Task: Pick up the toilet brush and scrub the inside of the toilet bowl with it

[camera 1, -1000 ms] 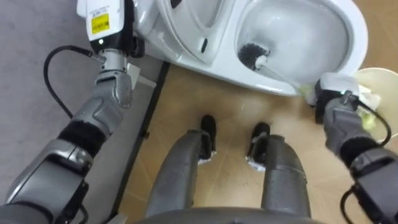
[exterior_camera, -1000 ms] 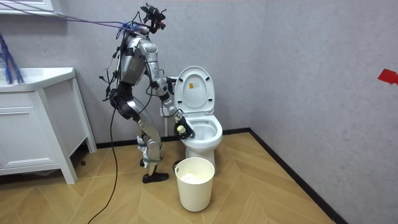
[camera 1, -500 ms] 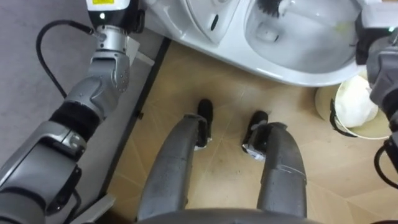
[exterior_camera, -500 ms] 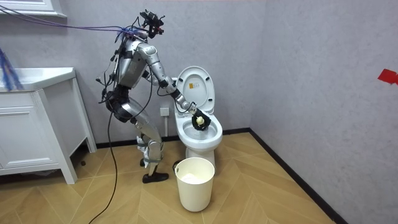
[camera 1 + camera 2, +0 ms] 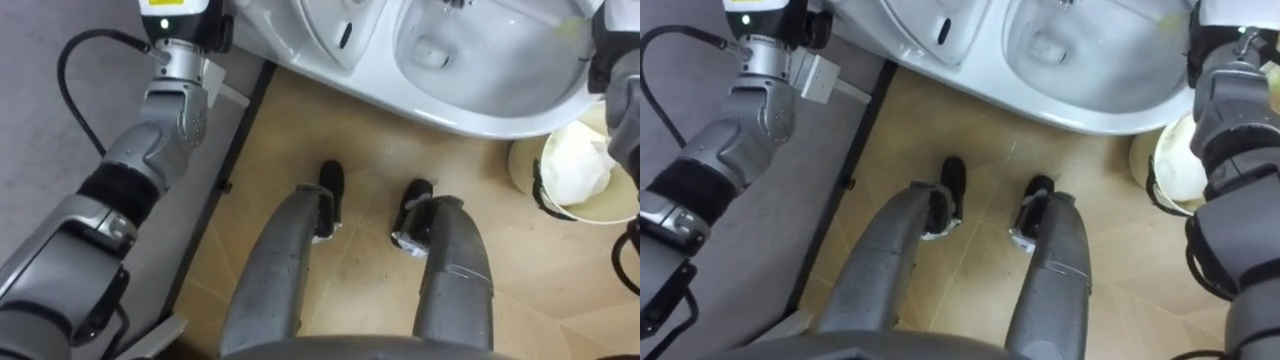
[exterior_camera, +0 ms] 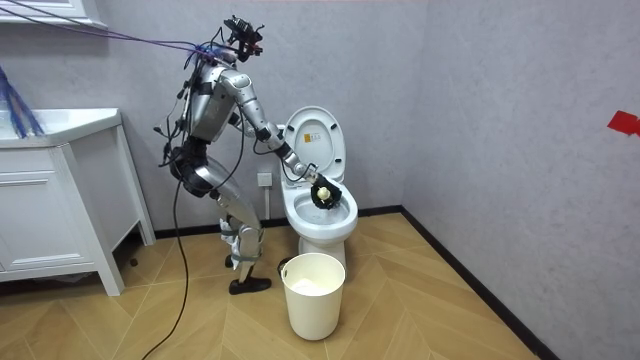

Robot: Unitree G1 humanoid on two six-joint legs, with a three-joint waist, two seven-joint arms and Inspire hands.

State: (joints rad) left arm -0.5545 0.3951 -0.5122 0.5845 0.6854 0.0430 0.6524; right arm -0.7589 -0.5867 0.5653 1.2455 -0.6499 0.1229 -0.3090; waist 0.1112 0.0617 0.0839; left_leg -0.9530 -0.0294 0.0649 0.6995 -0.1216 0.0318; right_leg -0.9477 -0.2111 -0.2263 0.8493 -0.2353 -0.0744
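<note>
The white toilet (image 6: 322,215) stands against the grey wall with its lid (image 6: 313,145) raised. In the left eye view its bowl rim (image 5: 480,115) runs across the top. My right hand (image 5: 620,60) reaches in from the right over the bowl's far side, shut on the toilet brush, whose pale handle (image 5: 570,25) shows beside the hand. The brush's dark bristles (image 5: 456,3) just show at the top edge, inside the bowl. In the room view the right hand (image 6: 322,192) hangs over the bowl. My left hand (image 5: 168,18) is raised beside the lid at the upper left.
A white bucket (image 5: 590,205) with white stuff in it stands on the wood floor right of my feet, in front of the toilet (image 6: 313,290). The grey wall and its dark skirting (image 5: 235,170) run along my left. A white cabinet (image 6: 60,200) stands behind me.
My right hand rose from the bowl's near rim and reached further over the bowl; the brush head slid toward the far side. The head camera's view shifted. The left arm stayed put.
</note>
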